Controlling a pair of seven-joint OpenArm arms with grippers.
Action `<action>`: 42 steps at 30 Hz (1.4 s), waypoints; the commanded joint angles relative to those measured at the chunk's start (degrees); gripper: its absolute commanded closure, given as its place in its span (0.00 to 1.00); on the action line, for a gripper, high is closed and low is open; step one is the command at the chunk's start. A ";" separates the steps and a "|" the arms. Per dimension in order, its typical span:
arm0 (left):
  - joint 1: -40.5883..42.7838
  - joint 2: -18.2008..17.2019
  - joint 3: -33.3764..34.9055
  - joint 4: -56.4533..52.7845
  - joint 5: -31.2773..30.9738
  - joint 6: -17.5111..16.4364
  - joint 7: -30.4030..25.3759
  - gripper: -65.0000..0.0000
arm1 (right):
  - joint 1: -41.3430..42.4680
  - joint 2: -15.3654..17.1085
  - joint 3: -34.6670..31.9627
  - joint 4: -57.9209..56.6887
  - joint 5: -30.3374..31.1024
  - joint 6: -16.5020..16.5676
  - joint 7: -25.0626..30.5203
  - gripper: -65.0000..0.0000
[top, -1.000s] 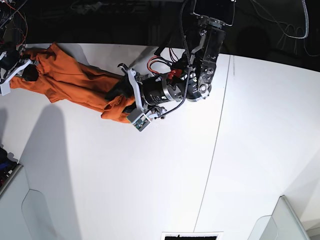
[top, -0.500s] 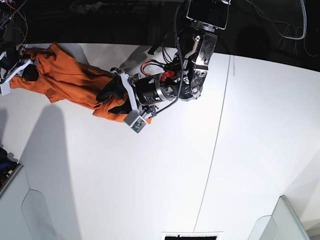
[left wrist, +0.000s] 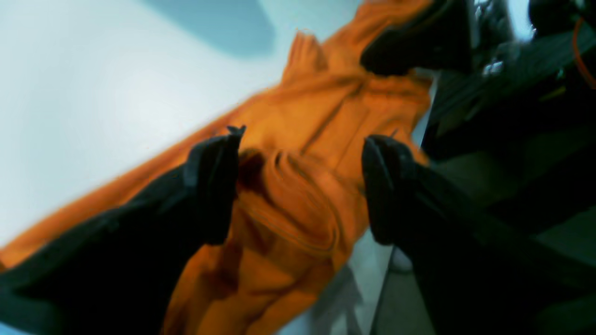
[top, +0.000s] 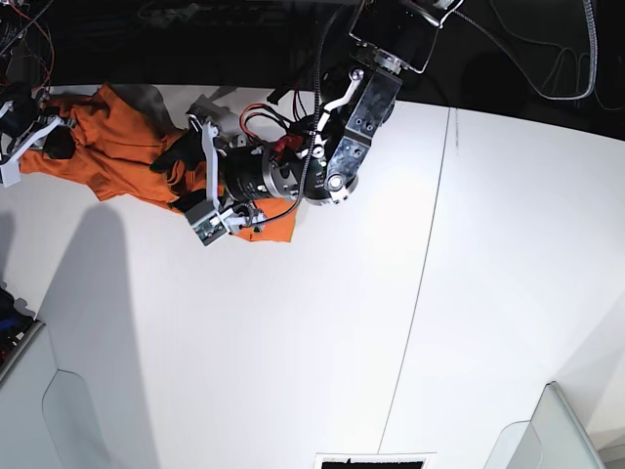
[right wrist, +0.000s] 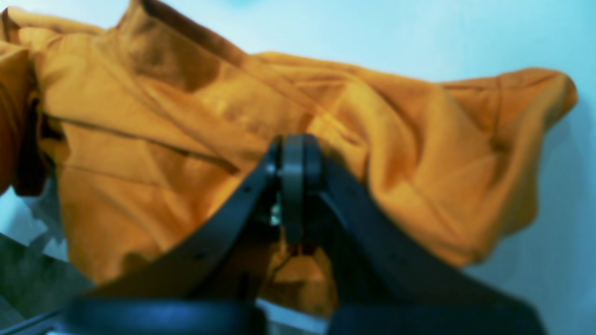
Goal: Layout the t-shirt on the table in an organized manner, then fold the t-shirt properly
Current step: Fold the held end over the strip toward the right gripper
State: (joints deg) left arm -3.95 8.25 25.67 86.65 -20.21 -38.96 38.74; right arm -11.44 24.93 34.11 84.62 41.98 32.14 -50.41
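The orange t-shirt [top: 117,147] lies bunched in a long band at the far left of the white table [top: 293,342]. My left gripper [top: 179,178] hovers over its middle, lying low across the cloth. In the left wrist view the left gripper [left wrist: 300,186] is open, its black fingers [left wrist: 214,186] wide apart with a rolled fold of the t-shirt [left wrist: 288,200] between them. My right gripper [top: 44,137] sits at the shirt's left end. The right wrist view shows the right gripper [right wrist: 293,153] shut on the t-shirt [right wrist: 153,139], with fabric spread behind it.
A thin dark seam [top: 430,244] crosses the table right of the left arm. Pale bins stand at the near left corner [top: 29,401] and near right corner [top: 547,440]. Cables hang along the dark back edge [top: 547,49].
My left arm has slid left along the shirt toward the right gripper and its jaws have spread wider. The shirt's right end now lies under the wrist. The right gripper has stayed put.
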 commanded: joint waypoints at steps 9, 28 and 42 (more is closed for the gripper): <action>-4.57 0.75 0.13 1.20 -1.90 -0.07 1.16 0.33 | 0.33 1.25 0.31 0.66 0.79 0.20 1.81 1.00; -4.28 0.44 -8.59 2.47 -12.00 -1.04 8.74 0.33 | 0.52 2.40 5.40 11.23 4.46 0.22 0.72 0.68; -3.54 -4.79 -15.47 2.64 -18.16 -1.04 12.96 0.33 | 0.13 7.08 7.50 0.44 0.50 -2.34 0.42 0.36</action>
State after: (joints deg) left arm -6.55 3.31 10.24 88.07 -37.04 -39.33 52.66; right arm -11.60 30.61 41.10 84.25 41.78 30.00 -51.00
